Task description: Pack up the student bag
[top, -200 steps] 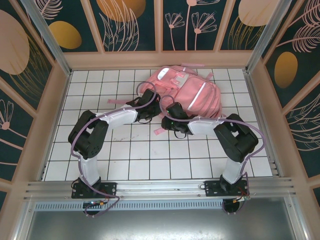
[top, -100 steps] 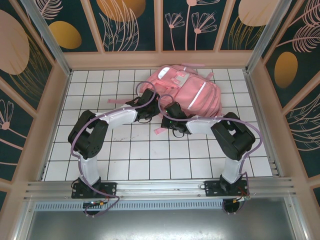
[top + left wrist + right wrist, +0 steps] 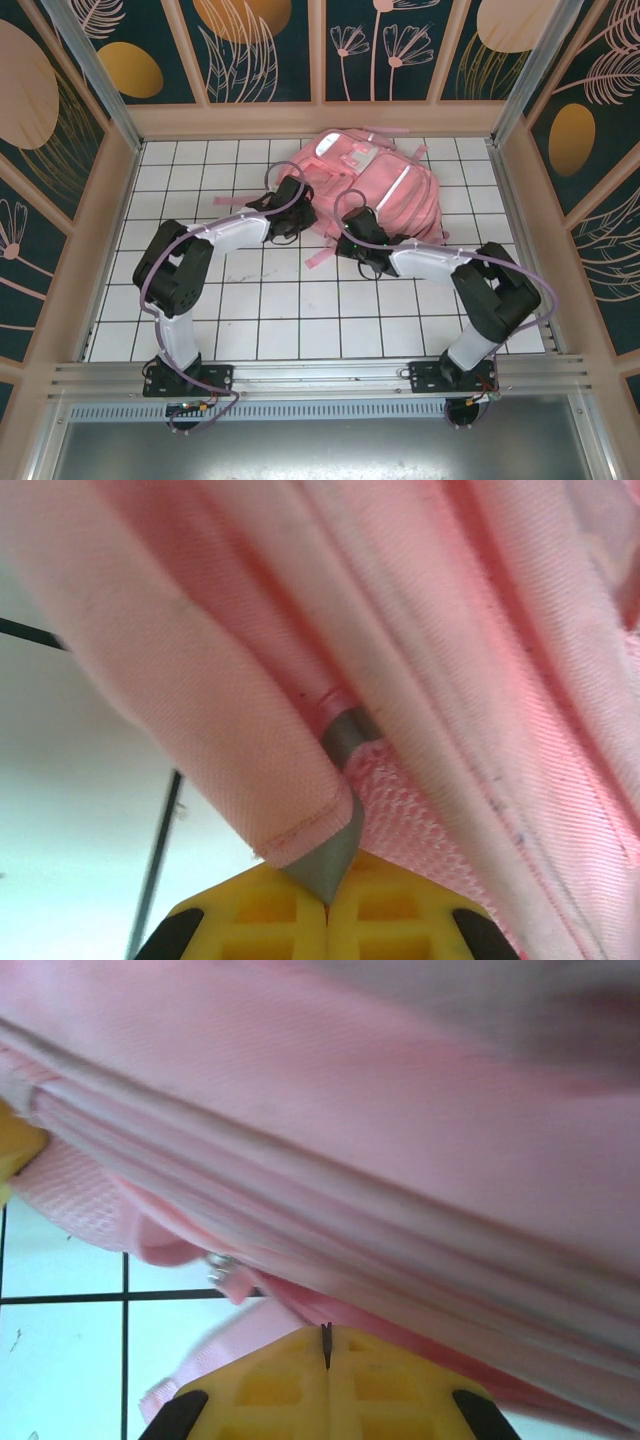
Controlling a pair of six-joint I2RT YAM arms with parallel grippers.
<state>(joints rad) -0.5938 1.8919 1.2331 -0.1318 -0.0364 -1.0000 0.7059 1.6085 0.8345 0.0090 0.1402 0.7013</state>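
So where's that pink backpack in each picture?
Top external: the backpack lies at the far middle of the tiled table.
Left wrist: its pink folds run across the top and right.
Right wrist: its pink fabric spans the upper part.
Shared landmark: the table's dark grid lines, lower left in both wrist views.

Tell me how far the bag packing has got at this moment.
Done: nothing visibly packed; the student bag lies at the far side of the tiled table, its contents hidden. In hand: the left gripper is shut on a grey-trimmed fabric edge of the bag; the right gripper is closed against pink fabric nearby, grip unclear. Left: opening it and putting things in.
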